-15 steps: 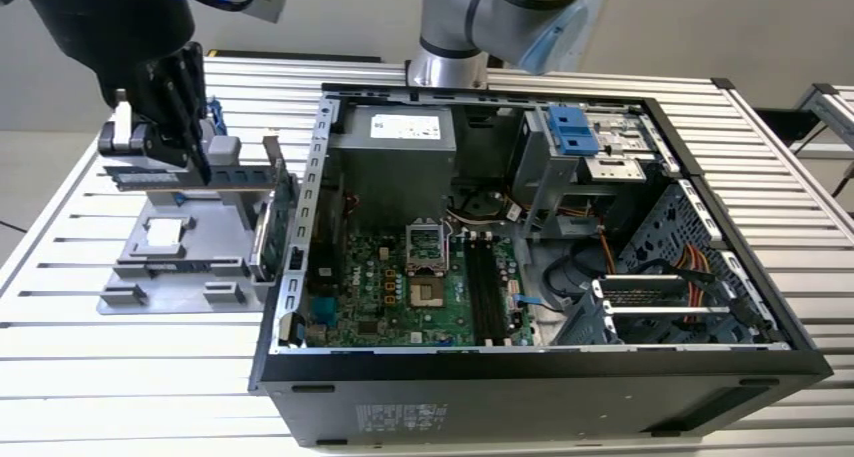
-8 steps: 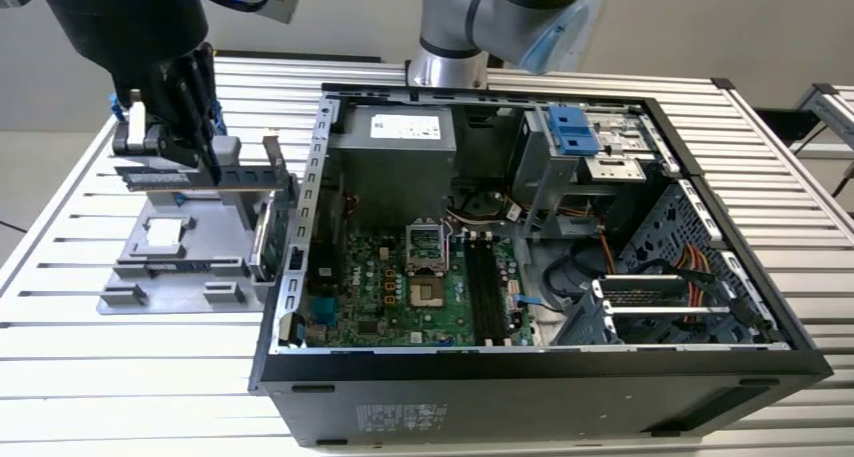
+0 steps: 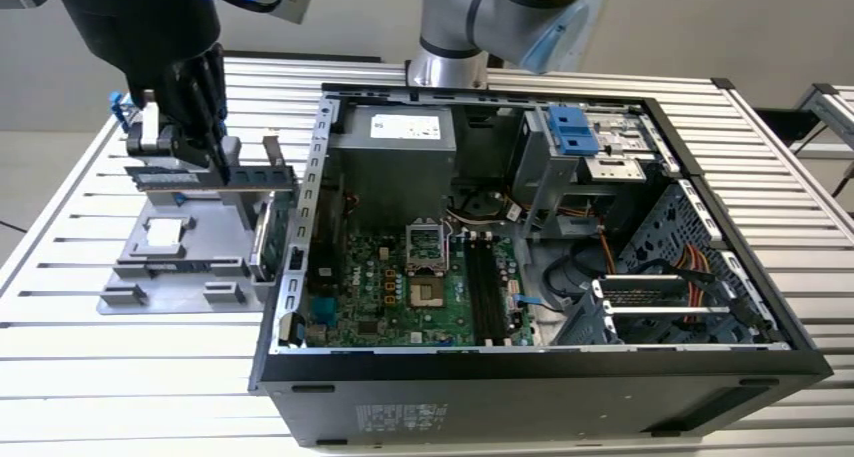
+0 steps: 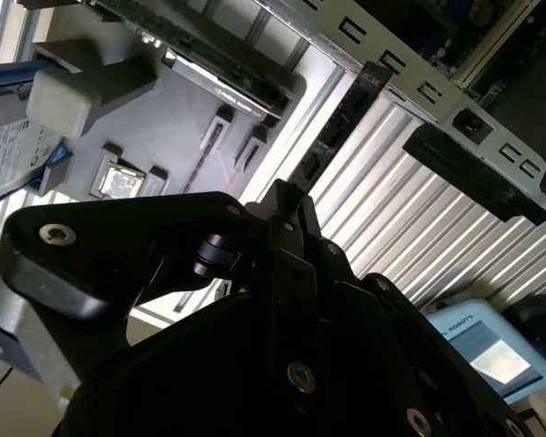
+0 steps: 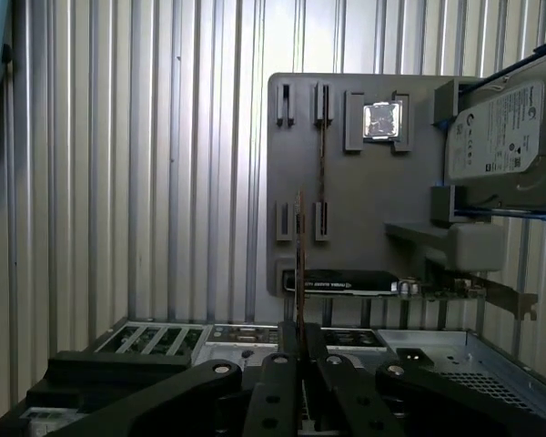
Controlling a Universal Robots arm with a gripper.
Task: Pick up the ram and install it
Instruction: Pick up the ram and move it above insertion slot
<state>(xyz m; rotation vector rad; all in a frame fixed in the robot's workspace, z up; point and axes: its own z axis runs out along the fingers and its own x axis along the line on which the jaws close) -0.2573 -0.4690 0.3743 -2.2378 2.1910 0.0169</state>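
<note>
My gripper (image 3: 184,155) hangs over the grey parts fixture (image 3: 174,272) at the exterior view's left, beside the open computer case. It is shut on the ram (image 3: 220,178), a long, thin dark stick held level above the fixture. In the first wrist view the ram (image 5: 300,255) shows edge-on, running out from between the closed fingers of the gripper (image 5: 300,332). The second wrist view shows the ram (image 4: 346,118) as a dark strip reaching past the gripper (image 4: 287,196) toward the case wall. The motherboard's long black memory slots (image 3: 487,289) lie inside the case.
The fixture (image 5: 364,182) also carries a second thin stick (image 5: 321,155) in its slots, a square processor chip (image 5: 382,120), a silver hard drive with blue rails (image 5: 505,137) and an expansion card (image 5: 364,284). The case's metal wall (image 3: 287,267) stands between fixture and motherboard. The arm's base (image 3: 447,37) rises behind the case.
</note>
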